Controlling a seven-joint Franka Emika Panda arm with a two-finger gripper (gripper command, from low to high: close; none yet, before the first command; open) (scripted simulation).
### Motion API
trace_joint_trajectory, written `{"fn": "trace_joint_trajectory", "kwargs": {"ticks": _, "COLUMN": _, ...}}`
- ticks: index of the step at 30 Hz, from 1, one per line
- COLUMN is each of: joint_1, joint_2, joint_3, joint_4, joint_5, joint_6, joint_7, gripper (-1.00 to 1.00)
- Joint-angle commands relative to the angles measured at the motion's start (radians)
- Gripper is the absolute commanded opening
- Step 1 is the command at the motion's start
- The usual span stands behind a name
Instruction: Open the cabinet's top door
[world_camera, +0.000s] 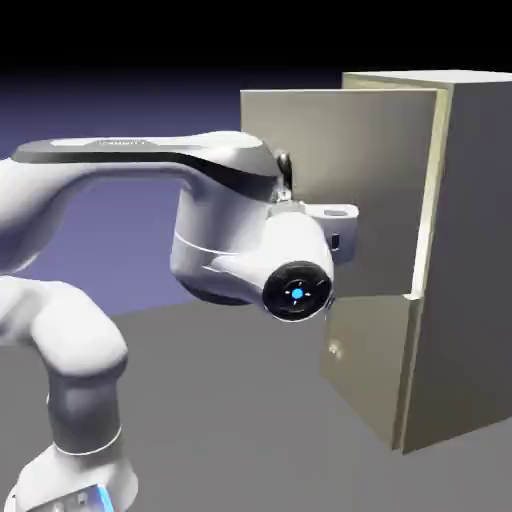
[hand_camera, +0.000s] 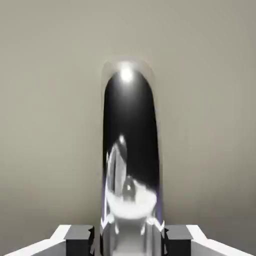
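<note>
Chrome fills the hand view: the tool (hand_camera: 129, 239) is clenched on the top door's curved silver handle (hand_camera: 130, 150), finger pads (hand_camera: 80, 239) flanking the loop. Beyond it, the top door (world_camera: 345, 190) stands swung out from the cabinet (world_camera: 470, 260), hinged at its right edge. The polished loop looks slippery, so a pull off the hinge arc could slide the tool free. Beige, flat panels, grey shaded side.
</note>
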Motion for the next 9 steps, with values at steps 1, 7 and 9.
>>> {"fn": "trace_joint_trajectory", "kwargs": {"ticks": 1, "joint_1": 0.033, "joint_2": 0.014, "joint_3": -0.036, "joint_4": 0.036, "joint_5": -0.02, "joint_6": -0.04, "joint_7": 0.0, "gripper": -1.0}}
{"fn": "trace_joint_trajectory", "kwargs": {"ticks": 7, "joint_1": 0.25, "joint_2": 0.061, "joint_3": -0.234, "joint_4": 0.245, "joint_5": -0.119, "joint_6": -0.251, "joint_7": 0.006, "gripper": -1.0}}
{"fn": "trace_joint_trajectory", "kwargs": {"ticks": 9, "joint_1": 0.286, "joint_2": 0.063, "joint_3": -0.264, "joint_4": 0.278, "joint_5": -0.133, "joint_6": -0.281, "joint_7": 0.009, "gripper": -1.0}}
